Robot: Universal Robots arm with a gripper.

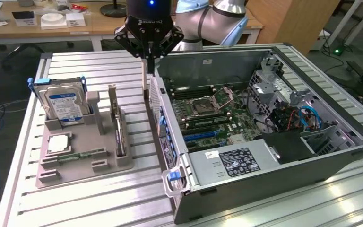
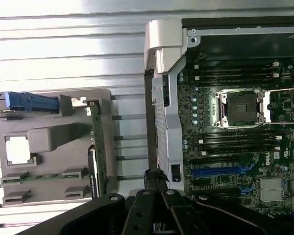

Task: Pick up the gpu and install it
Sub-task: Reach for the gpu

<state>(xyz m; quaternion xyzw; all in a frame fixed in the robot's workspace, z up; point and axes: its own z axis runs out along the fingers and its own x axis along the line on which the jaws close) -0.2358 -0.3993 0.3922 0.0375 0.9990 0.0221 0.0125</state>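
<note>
The gpu (image 1: 145,78) stands upright, clear of the gripper (image 1: 147,56), whose fingers are pressed together on nothing. Both cameras catch it edge-on as a mere strip, so calling it the card is my reading rather than something plainly seen. It stands in the grey parts holder, at the side nearest the open computer case (image 1: 276,177), on the exterior view's left of it. I would judge such a card light and stiff but fragile: a bare board that will not bend, with parts on its faces that dislike pressure. The place to hold it is therefore a plain stretch of edge or the metal end. Pinched at one end alone, it could swivel in the grip if it bumps the case wall. The table (image 1: 93,203) is ribbed aluminium, hard and flat, with grooves running across it. The holder carries a blue-labelled hard drive (image 1: 63,106), and inside the case the motherboard (image 1: 213,111) lies exposed. Behind stands a wooden desk (image 1: 99,26) bearing small boxes, over a dark floor.
</note>
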